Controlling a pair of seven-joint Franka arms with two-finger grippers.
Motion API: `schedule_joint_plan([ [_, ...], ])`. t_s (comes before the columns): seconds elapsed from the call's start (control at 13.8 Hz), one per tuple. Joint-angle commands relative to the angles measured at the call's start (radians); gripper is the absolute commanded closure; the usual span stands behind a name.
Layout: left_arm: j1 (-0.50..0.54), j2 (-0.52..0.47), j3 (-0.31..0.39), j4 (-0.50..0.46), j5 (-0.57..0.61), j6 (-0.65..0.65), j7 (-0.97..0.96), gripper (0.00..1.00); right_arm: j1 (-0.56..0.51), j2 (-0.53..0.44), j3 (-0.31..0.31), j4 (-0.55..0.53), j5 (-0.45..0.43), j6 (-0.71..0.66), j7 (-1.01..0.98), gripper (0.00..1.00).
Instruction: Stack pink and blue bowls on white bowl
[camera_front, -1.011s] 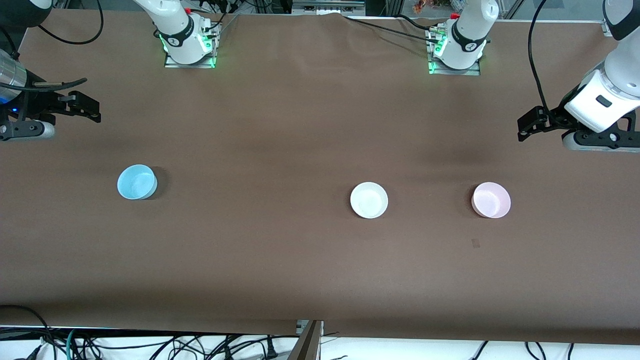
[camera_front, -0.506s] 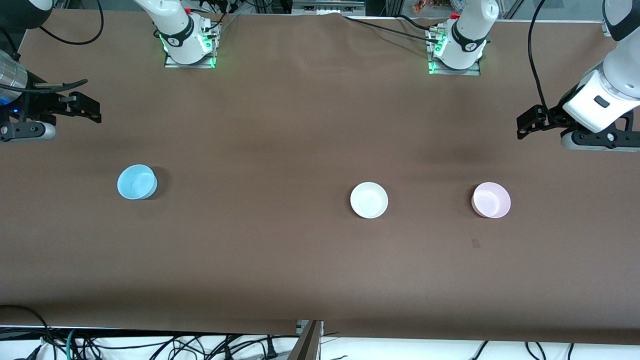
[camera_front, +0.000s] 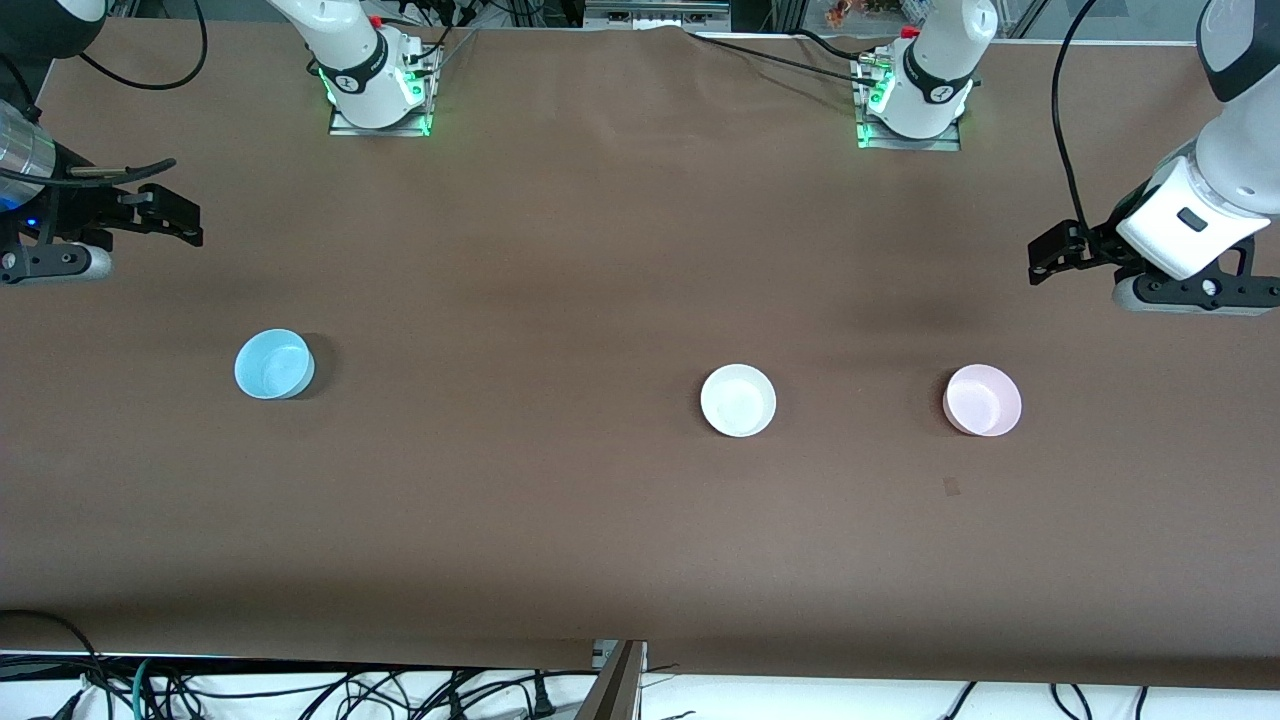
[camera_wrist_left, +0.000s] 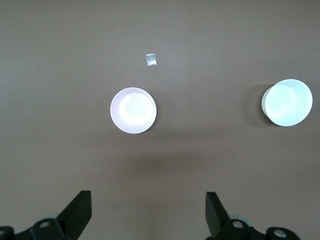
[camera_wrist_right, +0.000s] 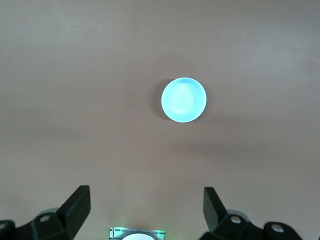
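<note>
Three small bowls stand apart on the brown table. The blue bowl (camera_front: 273, 364) (camera_wrist_right: 183, 99) is toward the right arm's end. The white bowl (camera_front: 738, 400) (camera_wrist_left: 287, 102) stands near the middle, and the pink bowl (camera_front: 983, 400) (camera_wrist_left: 133, 110) beside it toward the left arm's end. My left gripper (camera_front: 1058, 255) (camera_wrist_left: 147, 197) hangs open and empty over bare table at its end, short of the pink bowl. My right gripper (camera_front: 168, 212) (camera_wrist_right: 145, 192) hangs open and empty over bare table at its own end, well off the blue bowl.
A small tape mark (camera_front: 951, 486) (camera_wrist_left: 151, 59) lies on the table close to the pink bowl, nearer to the front camera. The two arm bases (camera_front: 378, 90) (camera_front: 912, 100) stand along the table's back edge. Cables run along the front edge (camera_front: 300, 690).
The left gripper has drifted slightly downward. The right gripper and all three bowls have stayed put.
</note>
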Motion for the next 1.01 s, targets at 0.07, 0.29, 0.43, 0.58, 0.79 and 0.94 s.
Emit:
schedule_joint_plan([
  [0.07,0.011,-0.010,0.002,-0.031,0.014,-0.004,-0.004,0.00,0.000,0.006,0.001,0.019,-0.006,-0.008,-0.006,0.00],
  [0.29,0.013,-0.017,-0.001,-0.035,0.034,0.010,-0.006,0.00,0.000,0.006,0.001,0.019,-0.006,-0.012,-0.003,0.00],
  [0.43,0.011,0.003,-0.003,-0.037,0.061,0.055,-0.006,0.00,0.000,0.006,0.001,0.019,-0.006,-0.012,-0.003,0.00],
  [0.58,0.014,0.063,-0.003,-0.034,0.090,0.120,-0.003,0.00,0.000,0.006,0.001,0.019,-0.006,-0.012,-0.003,0.00],
  [0.79,0.030,0.141,0.003,-0.020,0.094,0.229,0.016,0.00,0.000,0.006,0.001,0.019,-0.006,-0.013,-0.001,0.00],
  [0.94,0.053,0.195,0.006,-0.016,0.097,0.301,0.029,0.00,0.000,0.006,0.001,0.019,-0.006,-0.012,-0.006,0.00],
])
